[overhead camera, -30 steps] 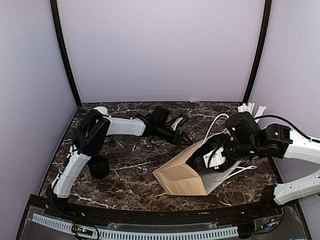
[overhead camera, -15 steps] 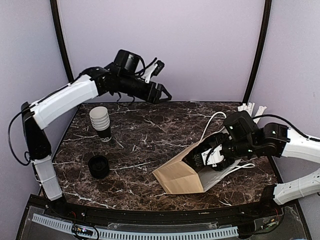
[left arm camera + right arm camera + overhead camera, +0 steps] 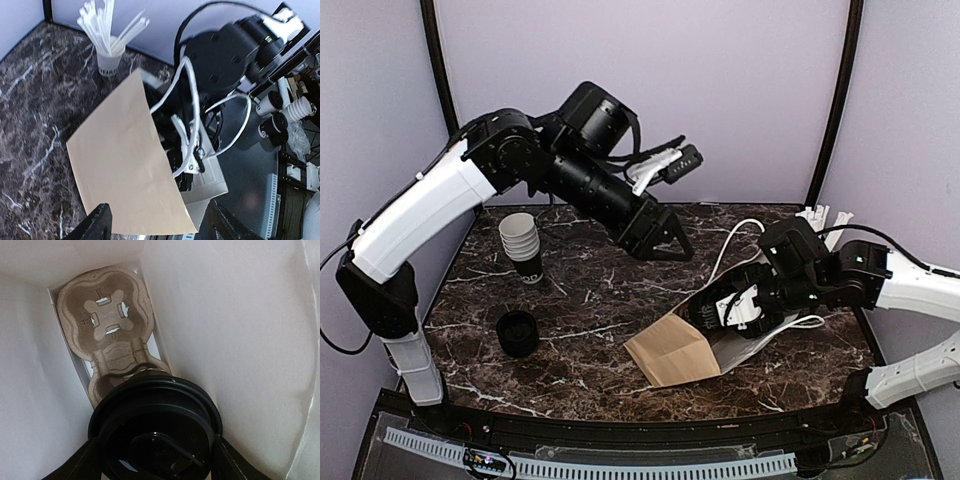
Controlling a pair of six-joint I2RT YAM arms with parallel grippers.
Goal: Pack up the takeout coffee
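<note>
My right tool [image 3: 155, 462] is inside the brown paper bag [image 3: 675, 350], clamped on the takeout coffee [image 3: 156, 425] right by the cardboard carrier [image 3: 107, 315], while my left tool [image 3: 665, 250] hangs over the table [image 3: 590, 300], spread wide, empty.

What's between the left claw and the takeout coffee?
The side wall of the brown paper bag: the left claw hovers outside, the takeout coffee inside. Left wrist view shows it.

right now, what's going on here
The right end effector is inside the brown paper bag, gripping the takeout coffee near its lid, just above the near slot of a pulp cup carrier at the bag's bottom. The left end effector hangs open and empty above the table, facing the bag.
</note>
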